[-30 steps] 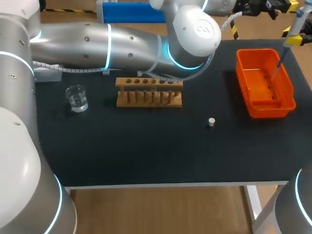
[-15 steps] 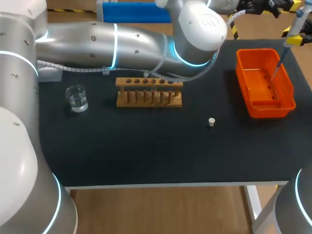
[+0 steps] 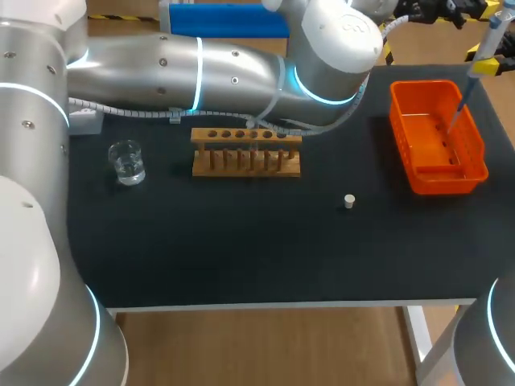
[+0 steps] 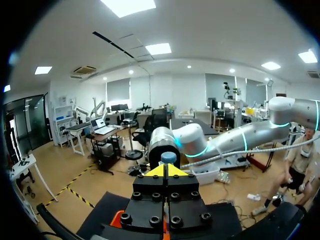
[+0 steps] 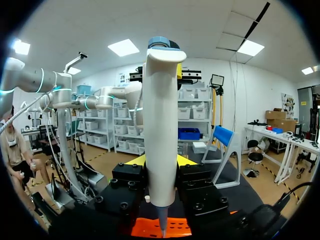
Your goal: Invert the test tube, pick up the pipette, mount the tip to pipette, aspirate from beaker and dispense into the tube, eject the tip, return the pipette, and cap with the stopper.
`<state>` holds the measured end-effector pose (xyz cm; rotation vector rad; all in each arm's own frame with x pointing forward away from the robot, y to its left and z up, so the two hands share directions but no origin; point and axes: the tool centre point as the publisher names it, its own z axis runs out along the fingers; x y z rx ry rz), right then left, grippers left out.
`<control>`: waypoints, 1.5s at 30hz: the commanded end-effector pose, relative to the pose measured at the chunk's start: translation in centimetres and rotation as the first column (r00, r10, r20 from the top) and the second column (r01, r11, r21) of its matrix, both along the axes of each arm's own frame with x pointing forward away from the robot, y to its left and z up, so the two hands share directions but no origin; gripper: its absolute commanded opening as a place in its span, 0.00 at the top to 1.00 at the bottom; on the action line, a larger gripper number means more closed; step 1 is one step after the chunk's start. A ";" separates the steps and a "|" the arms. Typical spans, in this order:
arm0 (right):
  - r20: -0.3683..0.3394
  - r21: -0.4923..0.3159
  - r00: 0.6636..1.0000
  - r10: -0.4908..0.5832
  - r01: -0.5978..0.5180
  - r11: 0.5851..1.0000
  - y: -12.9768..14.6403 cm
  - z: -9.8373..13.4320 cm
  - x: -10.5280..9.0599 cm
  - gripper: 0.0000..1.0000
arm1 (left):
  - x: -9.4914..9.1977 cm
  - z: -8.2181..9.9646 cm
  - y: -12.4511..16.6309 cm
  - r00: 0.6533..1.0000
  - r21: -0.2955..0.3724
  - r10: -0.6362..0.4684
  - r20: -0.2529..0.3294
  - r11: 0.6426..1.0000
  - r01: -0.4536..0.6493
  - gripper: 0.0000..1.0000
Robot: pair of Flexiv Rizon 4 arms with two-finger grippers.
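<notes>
My right gripper (image 5: 160, 162) is shut on the white pipette (image 5: 160, 125), which stands upright between its fingers. In the head view the pipette (image 3: 486, 44) hangs at the far right, its blue tip (image 3: 455, 111) pointing down into the orange bin (image 3: 475, 173). My left arm reaches across the back of the table; its gripper (image 4: 165, 171) is shut, its yellow tips right by the pipette's blue top button (image 4: 168, 158). The wooden rack (image 3: 245, 153), glass beaker (image 3: 126, 161) and white stopper (image 3: 348, 201) stand on the black table. I cannot make out the test tube.
The orange bin (image 5: 160, 227) lies under the pipette at the table's far right. A blue box (image 3: 221, 20) sits behind the left arm at the back edge. The left arm's forearm (image 3: 201, 68) spans the air above the rack.
My left arm's elbow has shifted slightly up and to the right in the head view. The pipette and right gripper have stayed in place.
</notes>
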<state>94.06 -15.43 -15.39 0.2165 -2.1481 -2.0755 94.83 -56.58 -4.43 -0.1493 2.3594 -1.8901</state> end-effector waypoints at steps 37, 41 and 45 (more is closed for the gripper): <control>0.000 -0.001 1.000 0.008 -0.008 1.000 -0.3 0.0 0.3 1.00 | -0.7 -1.5 -1.1 1.000 -0.109 -0.020 -0.004 0.994 0.020 1.00; 0.000 -0.001 1.000 0.008 -0.008 1.000 -0.3 0.0 0.3 1.00 | -0.6 -1.8 -1.0 1.000 -0.107 -0.018 -0.011 0.994 0.017 1.00; 0.000 -0.001 1.000 0.008 -0.008 1.000 -0.3 0.0 0.3 1.00 | -0.6 -2.1 -0.9 1.000 -0.105 -0.015 -0.016 0.994 0.013 1.00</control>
